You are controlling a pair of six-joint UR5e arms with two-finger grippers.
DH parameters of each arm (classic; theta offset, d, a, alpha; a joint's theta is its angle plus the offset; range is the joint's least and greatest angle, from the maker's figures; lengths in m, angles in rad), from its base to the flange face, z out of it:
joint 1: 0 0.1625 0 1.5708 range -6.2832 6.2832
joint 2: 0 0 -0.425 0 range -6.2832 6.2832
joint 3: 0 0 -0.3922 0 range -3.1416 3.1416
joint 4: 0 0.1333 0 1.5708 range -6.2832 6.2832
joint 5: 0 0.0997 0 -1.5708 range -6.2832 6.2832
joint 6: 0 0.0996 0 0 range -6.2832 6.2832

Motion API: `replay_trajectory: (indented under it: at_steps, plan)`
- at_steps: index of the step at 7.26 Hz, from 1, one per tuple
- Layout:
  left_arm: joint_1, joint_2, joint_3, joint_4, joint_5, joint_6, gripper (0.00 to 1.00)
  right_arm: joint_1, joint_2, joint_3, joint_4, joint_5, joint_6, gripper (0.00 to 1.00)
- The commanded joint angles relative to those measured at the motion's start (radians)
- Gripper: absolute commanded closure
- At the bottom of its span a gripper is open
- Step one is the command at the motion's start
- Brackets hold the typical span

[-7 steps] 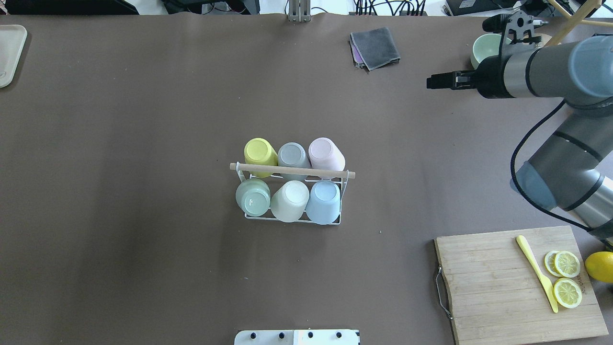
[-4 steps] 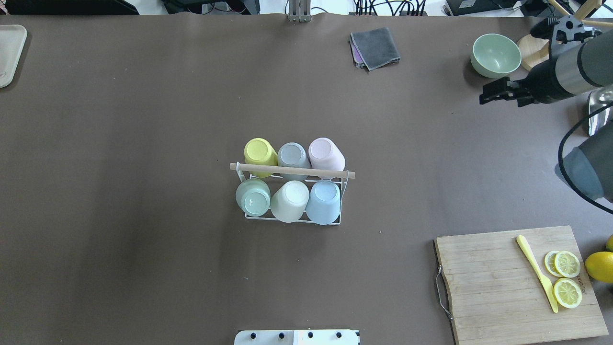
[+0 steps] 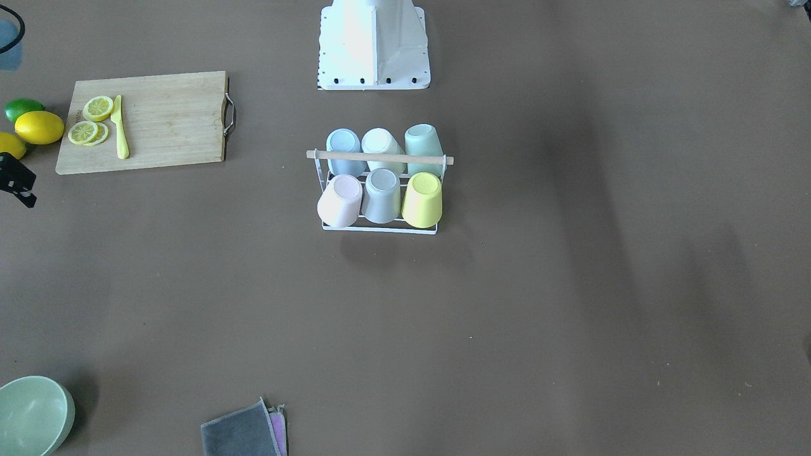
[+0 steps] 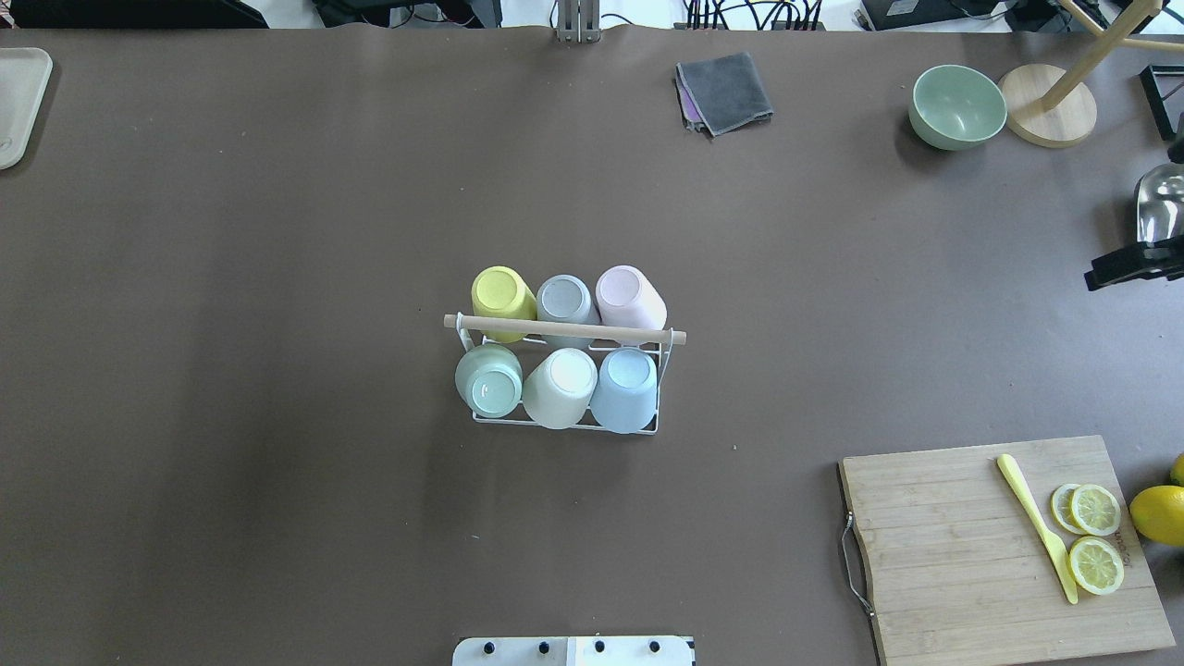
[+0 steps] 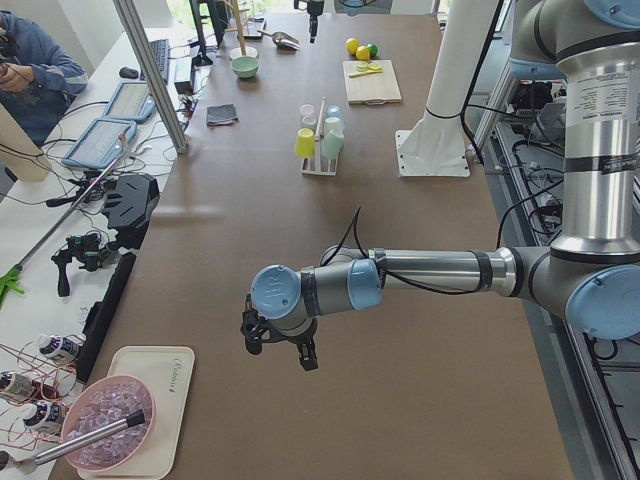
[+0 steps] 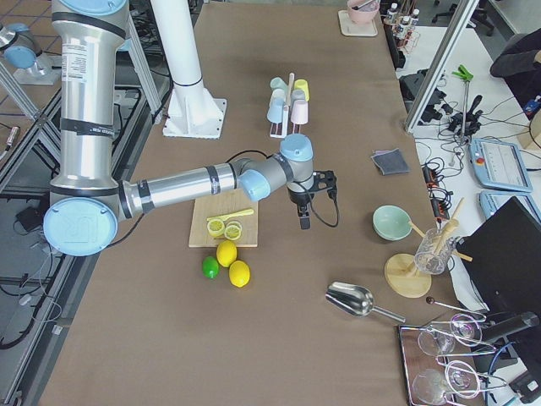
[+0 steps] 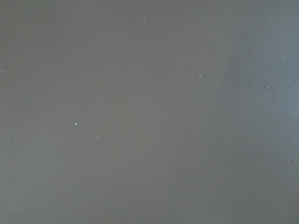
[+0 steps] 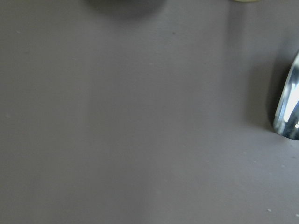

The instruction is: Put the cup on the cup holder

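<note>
The cup holder (image 4: 564, 328), a white wire rack with a wooden rod across its top, stands mid-table and also shows in the front view (image 3: 380, 156). Several cups sit upside down on it: yellow (image 4: 502, 294), grey (image 4: 566, 301) and pink (image 4: 629, 294) in the far row, green (image 4: 488, 381), white (image 4: 561, 387) and blue (image 4: 625, 387) in the near row. My right gripper (image 4: 1124, 268) is at the table's right edge, far from the rack, open and empty. My left gripper (image 5: 280, 345) shows only in the left side view, over bare table; it is empty, but I cannot tell whether it is open or shut.
A wooden cutting board (image 4: 962, 573) with lemon slices (image 4: 1095, 536) and a yellow knife (image 4: 1036, 527) lies near right. A green bowl (image 4: 957, 106), a wooden stand (image 4: 1050, 116), a metal scoop (image 4: 1156, 208) and a grey cloth (image 4: 724, 91) lie at the back. A tray (image 4: 18, 102) is far left.
My right arm has swung back from beside the green bowl to the right edge of the table, so most of it has left the overhead view. The rack and cups have not moved.
</note>
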Motion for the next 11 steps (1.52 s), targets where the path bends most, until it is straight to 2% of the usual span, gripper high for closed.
replay_trajectory:
  at_steps: [1, 2, 4, 5, 8, 11]
  plan:
    - [0.000, 0.000, 0.000, 0.000, 0.000, 0.000, 0.02, 0.231, -0.025, -0.198, -0.005, 0.191, -0.272, 0.00]
    - [0.000, 0.000, 0.000, 0.000, 0.000, 0.000, 0.02, 0.274, -0.022, -0.262, -0.006, 0.189, -0.364, 0.00]
    - [0.000, 0.000, 0.000, 0.000, 0.000, 0.000, 0.02, 0.298, -0.026, -0.279, -0.043, 0.179, -0.371, 0.00]
    - [0.000, 0.000, 0.000, 0.000, 0.000, -0.002, 0.02, 0.311, -0.019, -0.262, -0.113, 0.171, -0.373, 0.00]
    - [0.000, 0.000, 0.002, 0.000, 0.000, -0.002, 0.02, 0.330, -0.002, -0.067, -0.410, 0.162, -0.365, 0.00]
    - [0.000, 0.000, 0.003, 0.000, 0.000, -0.002, 0.02, 0.334, 0.003, -0.066, -0.416, 0.157, -0.365, 0.00]
